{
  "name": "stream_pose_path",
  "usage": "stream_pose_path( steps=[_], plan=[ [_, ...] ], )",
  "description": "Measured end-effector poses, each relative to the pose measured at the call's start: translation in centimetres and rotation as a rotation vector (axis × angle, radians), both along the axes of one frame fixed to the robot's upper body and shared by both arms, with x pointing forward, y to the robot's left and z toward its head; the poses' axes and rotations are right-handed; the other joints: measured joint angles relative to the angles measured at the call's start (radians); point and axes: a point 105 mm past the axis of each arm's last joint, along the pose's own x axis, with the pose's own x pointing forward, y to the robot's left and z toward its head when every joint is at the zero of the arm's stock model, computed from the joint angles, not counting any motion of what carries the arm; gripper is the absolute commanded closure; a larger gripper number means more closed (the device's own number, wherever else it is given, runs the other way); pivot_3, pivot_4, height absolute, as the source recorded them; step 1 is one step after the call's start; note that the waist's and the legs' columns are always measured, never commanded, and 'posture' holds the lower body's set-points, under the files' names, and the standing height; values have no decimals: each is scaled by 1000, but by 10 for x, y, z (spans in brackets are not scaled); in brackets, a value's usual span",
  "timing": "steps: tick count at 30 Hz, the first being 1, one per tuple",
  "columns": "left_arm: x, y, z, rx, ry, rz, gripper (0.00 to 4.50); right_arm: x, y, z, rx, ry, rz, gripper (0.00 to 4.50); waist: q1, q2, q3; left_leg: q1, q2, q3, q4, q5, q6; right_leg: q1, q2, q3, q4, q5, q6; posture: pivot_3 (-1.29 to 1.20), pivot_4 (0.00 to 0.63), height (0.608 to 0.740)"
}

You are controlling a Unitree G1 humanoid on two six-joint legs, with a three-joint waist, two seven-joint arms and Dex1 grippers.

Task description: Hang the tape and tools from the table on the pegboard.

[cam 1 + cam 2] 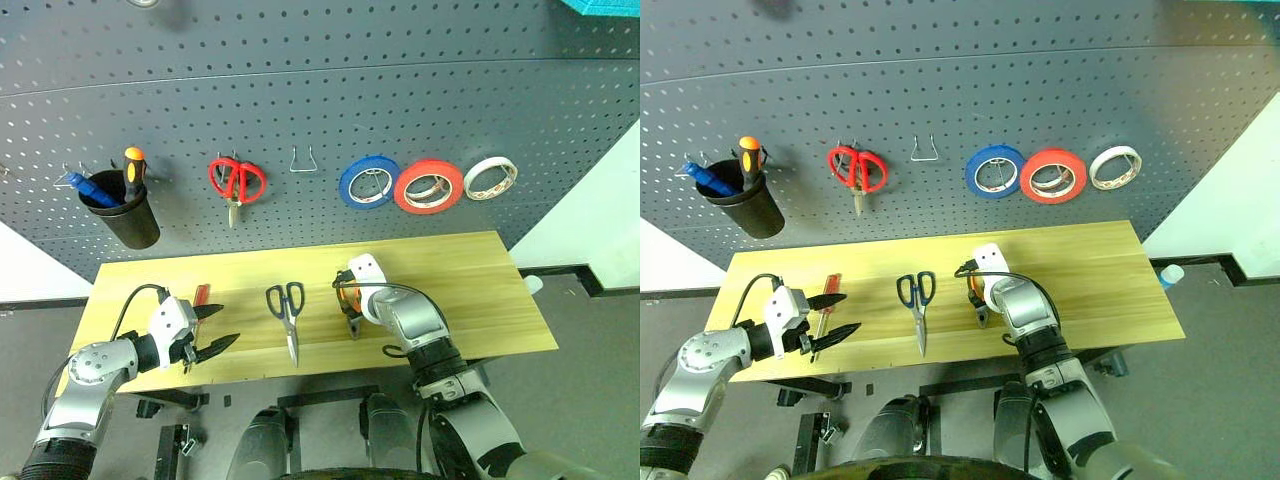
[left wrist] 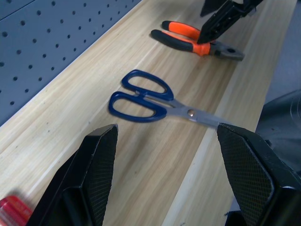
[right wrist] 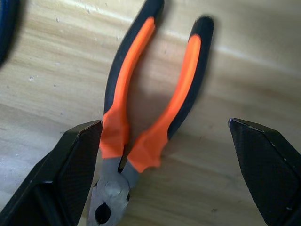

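The red-orange tape (image 1: 428,187) hangs on the dark grey pegboard (image 1: 300,90). On the light wooden table (image 1: 470,280) lie three tools. The red-handled screwdriver (image 1: 201,295) rests just beyond my open, empty left gripper (image 1: 218,328). The blue-handled scissors (image 1: 287,305) lie mid-table, blades toward me. My right gripper (image 3: 164,123) points down over the orange-and-black pliers (image 3: 127,94), its jaws wide open with one finger on each side of the handles and apart from them.
On the pegboard hang a black cup (image 1: 125,215) holding an orange-and-black screwdriver (image 1: 133,170), red-handled scissors (image 1: 236,183), a bare wire hook (image 1: 304,160), a blue roll (image 1: 368,182) and a white roll (image 1: 490,178).
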Motion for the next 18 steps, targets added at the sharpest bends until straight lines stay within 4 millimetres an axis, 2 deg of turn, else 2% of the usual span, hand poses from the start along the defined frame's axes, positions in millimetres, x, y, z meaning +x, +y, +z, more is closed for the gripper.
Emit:
stream_pose_path(
  steps=[5,12,15,18],
  plan=[
    [3,-4,6,-2,-8,2,999,4,18,1,51,46,-14,35,-1,0,0,1,3,0,0,0,0,-1,3,0,1,1,-2,-90,129,730],
    [5,-11,13,-6,-8,3,999,3,15,-13,23,121,-61,35,-6,0,0,1,4,0,0,0,0,-1,4,1,1,1,-3,-90,129,730],
    [6,-13,16,-14,-11,2,999,3,15,-14,8,123,-57,676,-14,0,0,1,4,0,0,0,0,-1,4,1,1,1,-3,-88,126,730],
    [6,-14,17,-15,-7,6,999,3,16,-15,2,122,-53,1677,-24,0,0,1,4,0,0,0,0,-1,5,1,1,1,-3,-88,126,730]
  ],
)
